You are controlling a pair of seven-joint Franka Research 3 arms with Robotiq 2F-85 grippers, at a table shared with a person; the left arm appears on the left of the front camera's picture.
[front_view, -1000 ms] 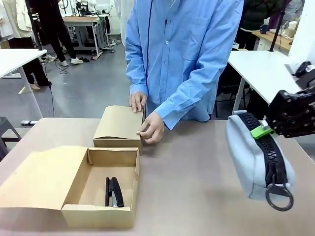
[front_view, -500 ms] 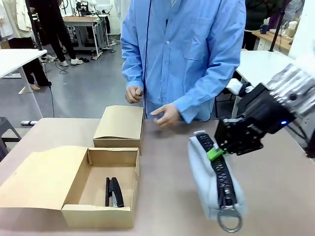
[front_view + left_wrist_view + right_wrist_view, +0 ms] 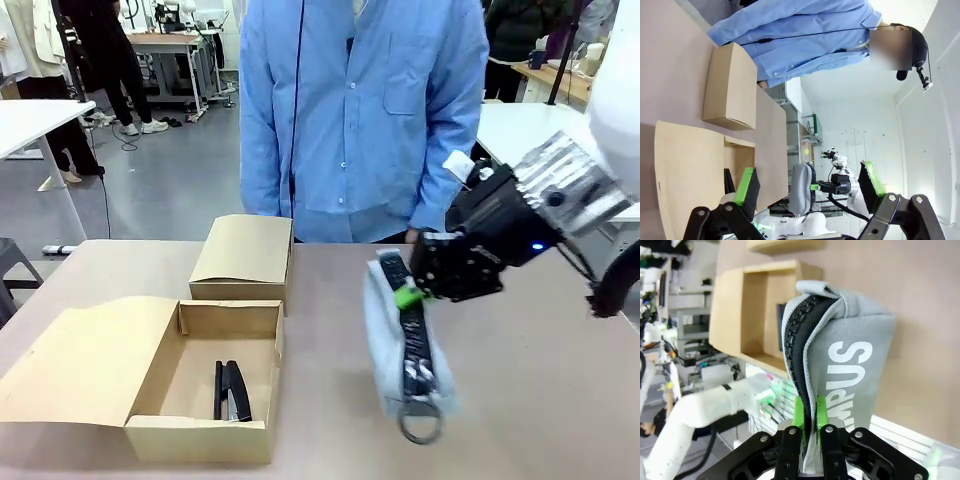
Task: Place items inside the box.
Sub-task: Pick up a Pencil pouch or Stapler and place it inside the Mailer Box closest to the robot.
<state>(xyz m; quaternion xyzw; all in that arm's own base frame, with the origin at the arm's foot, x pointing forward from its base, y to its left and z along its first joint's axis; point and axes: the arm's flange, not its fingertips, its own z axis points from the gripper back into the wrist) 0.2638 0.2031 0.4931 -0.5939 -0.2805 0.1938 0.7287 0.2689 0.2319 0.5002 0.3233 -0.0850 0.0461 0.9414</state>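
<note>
1. While my left gripper hangs above the table with its green-padded fingers spread wide and nothing between them, an open cardboard box sits on the table's left side, its lid flap folded out flat to the left
2. Inside that box a black stapler lies on the floor, near the front wall
3. Just behind the open box stands a closed cardboard box; whether the two touch, I cannot tell
4. Beyond the table's far edge, around the middle, a person in a blue shirt stands facing me
5. Right of both boxes and well apart from them, the grey zip pouch hangs over the table with its black zip turned towards me, and its ring pull dangles at the bottom end
6. My right gripper comes in from the right and is clamped on the pouch's top end, both green pads pinching the fabric beside the zip
</note>
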